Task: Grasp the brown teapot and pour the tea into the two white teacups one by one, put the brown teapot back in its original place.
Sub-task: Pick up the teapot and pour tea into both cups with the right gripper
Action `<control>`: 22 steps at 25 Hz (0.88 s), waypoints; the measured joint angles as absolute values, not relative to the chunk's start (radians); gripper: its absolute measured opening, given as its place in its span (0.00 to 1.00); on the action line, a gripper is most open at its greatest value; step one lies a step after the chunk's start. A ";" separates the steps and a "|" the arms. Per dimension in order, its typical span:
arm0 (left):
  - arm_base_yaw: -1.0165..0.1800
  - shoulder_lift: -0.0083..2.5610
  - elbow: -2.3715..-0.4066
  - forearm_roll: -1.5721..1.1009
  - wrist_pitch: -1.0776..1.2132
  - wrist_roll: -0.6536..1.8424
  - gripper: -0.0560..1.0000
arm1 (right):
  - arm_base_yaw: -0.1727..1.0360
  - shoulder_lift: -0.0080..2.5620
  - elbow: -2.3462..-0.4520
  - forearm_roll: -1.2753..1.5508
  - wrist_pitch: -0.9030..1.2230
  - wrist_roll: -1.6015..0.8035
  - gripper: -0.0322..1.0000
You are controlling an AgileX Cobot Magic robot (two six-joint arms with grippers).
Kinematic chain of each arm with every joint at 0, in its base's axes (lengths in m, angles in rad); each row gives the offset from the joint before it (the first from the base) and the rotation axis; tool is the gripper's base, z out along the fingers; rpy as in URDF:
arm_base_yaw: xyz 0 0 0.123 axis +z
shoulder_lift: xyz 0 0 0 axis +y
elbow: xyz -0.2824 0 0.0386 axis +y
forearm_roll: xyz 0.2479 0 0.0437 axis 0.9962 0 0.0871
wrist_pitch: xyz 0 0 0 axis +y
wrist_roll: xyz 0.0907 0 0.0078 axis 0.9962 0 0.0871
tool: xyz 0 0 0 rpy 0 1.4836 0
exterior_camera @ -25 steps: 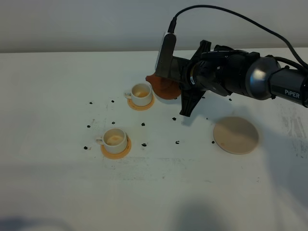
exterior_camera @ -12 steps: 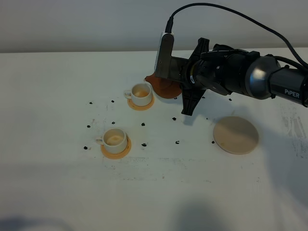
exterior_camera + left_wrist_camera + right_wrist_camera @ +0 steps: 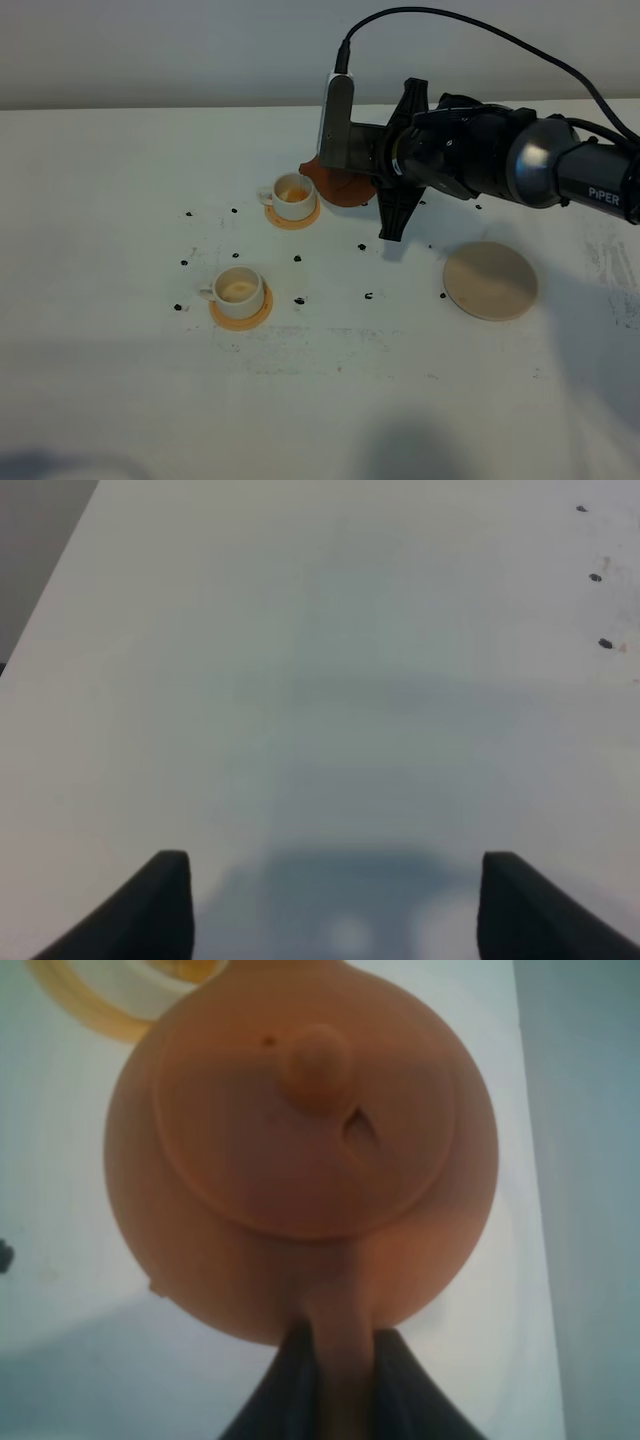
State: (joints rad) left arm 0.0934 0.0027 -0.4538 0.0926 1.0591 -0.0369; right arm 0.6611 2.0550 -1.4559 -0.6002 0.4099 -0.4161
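Observation:
The brown teapot [image 3: 340, 186] hangs tilted in my right gripper [image 3: 362, 170], spout toward the far white teacup [image 3: 291, 195] on its orange coaster. In the right wrist view the teapot [image 3: 300, 1150] fills the frame, lid knob up, and my fingers [image 3: 285, 1380] are shut on its handle. The near white teacup [image 3: 238, 288] stands on its own orange coaster, front left. The pale beige disc [image 3: 490, 280] lies bare to the right. No tea stream shows. My left gripper [image 3: 330, 895] is open over bare white table, away from everything.
Small dark specks [image 3: 298, 259] are scattered on the white table [image 3: 120, 200] around the cups. My right arm [image 3: 520, 165] stretches in from the right, above the beige disc. A black cable arcs over it.
My right gripper has lifted and turned slightly, carrying the teapot a little up and left, closer to the far cup. The cups and disc have not moved.

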 joint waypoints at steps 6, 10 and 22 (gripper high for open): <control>0.093 0.003 -0.454 0.093 1.059 -0.037 0.59 | 0.662 2.055 -1.456 -0.637 0.409 -0.417 0.12; 0.093 0.003 -0.454 0.093 1.059 -0.037 0.59 | 0.667 2.055 -1.456 -0.671 0.408 -0.418 0.12; 0.093 0.003 -0.454 0.093 1.059 -0.037 0.59 | 0.671 2.055 -1.456 -0.729 0.408 -0.422 0.12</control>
State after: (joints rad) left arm 0.0934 0.0027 -0.4538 0.0926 1.0591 -0.0369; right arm 0.6711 2.0550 -1.4559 -0.7285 0.4083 -0.4218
